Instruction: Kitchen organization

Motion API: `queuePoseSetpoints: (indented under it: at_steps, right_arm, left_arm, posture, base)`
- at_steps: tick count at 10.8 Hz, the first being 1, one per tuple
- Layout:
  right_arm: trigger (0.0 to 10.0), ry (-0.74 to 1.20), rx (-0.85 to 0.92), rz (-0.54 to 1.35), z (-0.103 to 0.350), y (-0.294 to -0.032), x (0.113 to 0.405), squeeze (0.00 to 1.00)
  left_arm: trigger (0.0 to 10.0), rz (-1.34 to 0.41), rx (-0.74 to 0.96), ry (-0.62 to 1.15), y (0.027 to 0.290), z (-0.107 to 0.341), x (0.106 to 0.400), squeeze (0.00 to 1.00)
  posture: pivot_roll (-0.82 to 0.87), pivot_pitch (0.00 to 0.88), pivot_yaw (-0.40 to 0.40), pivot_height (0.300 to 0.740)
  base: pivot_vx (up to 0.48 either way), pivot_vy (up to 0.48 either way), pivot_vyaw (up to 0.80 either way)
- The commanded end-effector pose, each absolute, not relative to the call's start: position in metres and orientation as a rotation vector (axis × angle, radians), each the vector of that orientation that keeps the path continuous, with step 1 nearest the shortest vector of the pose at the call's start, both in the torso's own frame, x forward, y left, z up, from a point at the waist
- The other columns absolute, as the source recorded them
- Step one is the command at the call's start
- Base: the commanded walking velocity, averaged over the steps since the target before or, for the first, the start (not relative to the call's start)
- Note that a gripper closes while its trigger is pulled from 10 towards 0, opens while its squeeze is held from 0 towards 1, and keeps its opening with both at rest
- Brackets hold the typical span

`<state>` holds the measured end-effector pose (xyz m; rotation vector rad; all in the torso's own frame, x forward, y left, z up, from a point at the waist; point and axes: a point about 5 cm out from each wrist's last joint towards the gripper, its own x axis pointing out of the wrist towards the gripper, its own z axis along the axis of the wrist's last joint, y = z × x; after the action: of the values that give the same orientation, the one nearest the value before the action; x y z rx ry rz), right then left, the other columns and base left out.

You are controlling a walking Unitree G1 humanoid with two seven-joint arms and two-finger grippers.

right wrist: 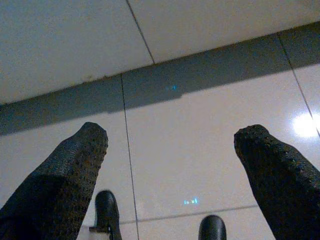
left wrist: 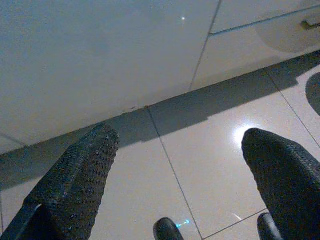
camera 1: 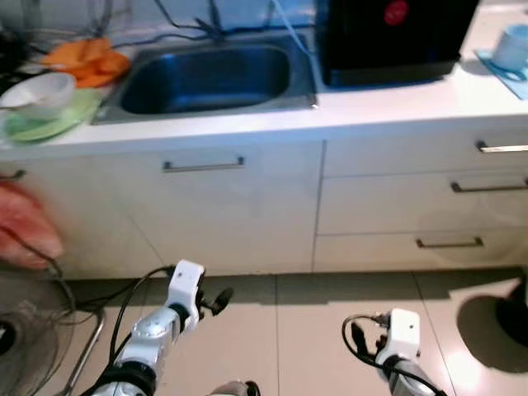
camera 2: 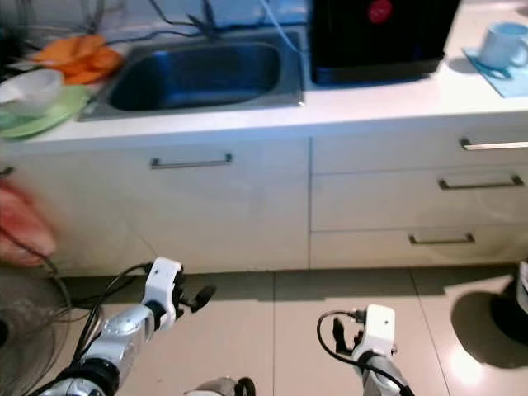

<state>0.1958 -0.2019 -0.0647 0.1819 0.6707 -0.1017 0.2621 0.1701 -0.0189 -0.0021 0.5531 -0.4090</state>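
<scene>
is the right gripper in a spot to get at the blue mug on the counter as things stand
Probably not yet. The right gripper hangs low and open over the floor tiles, well below the countertop. The mug sits at the counter's far right, nothing blocking it; the arm would need raising first.

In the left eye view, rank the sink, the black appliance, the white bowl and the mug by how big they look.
1. sink
2. black appliance, cut by the top edge, so it may rival the sink
3. white bowl
4. mug, partly cut off at the frame edge
</scene>
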Motion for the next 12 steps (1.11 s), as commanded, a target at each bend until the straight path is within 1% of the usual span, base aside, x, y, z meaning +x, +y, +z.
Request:
queuePoseSetpoints:
  at_steps: [1, 2, 3, 4, 5, 6, 7, 8, 9, 10, 11, 12]
  right_arm:
    - [10.0, 0.585, 0.151, -0.061, -0.054, -0.2, 0.205, 0.0]
    - [10.0, 0.542, 0.179, -0.029, -0.045, -0.201, 0.214, 0.0]
    - [10.0, 0.465, 0.241, 0.005, -0.028, -0.202, 0.23, 0.0]
    - [10.0, 0.416, 0.158, 0.071, -0.015, -0.2, 0.239, 0.0]
    - [10.0, 0.371, 0.082, 0.089, -0.001, -0.203, 0.247, 0.0]
    - [10.0, 0.333, 0.058, 0.094, 0.013, -0.204, 0.253, 0.0]
    - [10.0, 0.249, 0.04, 0.124, 0.04, -0.192, 0.255, 0.0]
    - [10.0, 0.22, 0.035, 0.112, 0.05, -0.19, 0.261, 0.0]
    - [10.0, 0.111, 0.002, 0.041, 0.071, -0.192, 0.264, 0.0]
    - [10.0, 0.091, -0.014, 0.017, 0.078, -0.199, 0.264, 0.0]
    - [10.0, 0.102, 0.029, -0.019, 0.084, -0.203, 0.263, 0.0]
    - [10.0, 0.084, 0.191, -0.061, 0.09, -0.203, 0.263, 0.0]
  left_arm:
    - [10.0, -0.414, 0.019, 0.533, 0.17, -0.016, 0.263, 0.0]
    - [10.0, -0.44, 0.031, 0.479, 0.161, -0.008, 0.268, 0.0]
    - [10.0, -0.452, 0.03, 0.385, 0.154, 0.006, 0.277, 0.0]
    - [10.0, -0.423, 0.0, 0.334, 0.152, 0.015, 0.279, 0.0]
    - [10.0, -0.426, -0.022, 0.313, 0.143, 0.022, 0.279, 0.0]
    - [10.0, -0.459, 0.007, 0.264, 0.132, 0.035, 0.282, 0.0]
    - [10.0, -0.429, -0.026, 0.175, 0.125, 0.063, 0.285, 0.0]
    - [10.0, -0.409, -0.032, 0.152, 0.123, 0.071, 0.288, 0.0]
    - [10.0, -0.341, -0.03, 0.046, 0.115, 0.089, 0.288, 0.0]
    - [10.0, -0.311, 0.014, -0.063, 0.109, 0.104, 0.293, 0.0]
    - [10.0, -0.256, 0.004, -0.079, 0.112, 0.111, 0.299, 0.0]
    - [10.0, -0.187, -0.073, -0.021, 0.122, 0.104, 0.299, 0.0]
  posture:
    - [0.07, 0.056, 0.123, 0.74]
    - [0.05, 0.039, 0.092, 0.74]
    - [0.02, 0.035, 0.084, 0.74]
    - [0.0, 0.036, 0.097, 0.74]
    - [-0.01, 0.055, 0.109, 0.74]
    - [0.0, 0.071, 0.094, 0.74]
    - [0.0, 0.071, 0.088, 0.74]
    - [-0.02, 0.068, 0.092, 0.74]
    - [-0.03, 0.044, 0.094, 0.74]
    - [-0.05, 0.0, 0.067, 0.74]
    - [-0.06, 0.0, 0.046, 0.74]
    - [-0.06, 0.0, 0.043, 0.74]
  base:
    - [0.0, 0.0, 0.0]
    - [0.0, 0.0, 0.0]
    - [0.0, 0.0, 0.0]
    - [0.0, 0.0, 0.0]
    - [0.0, 0.0, 0.0]
    - [0.0, 0.0, 0.0]
    - [0.0, 0.0, 0.0]
    - [0.0, 0.0, 0.0]
    - [0.0, 0.0, 0.0]
    - [0.0, 0.0, 0.0]
    - [0.0, 0.0, 0.0]
    - [0.0, 0.0, 0.0]
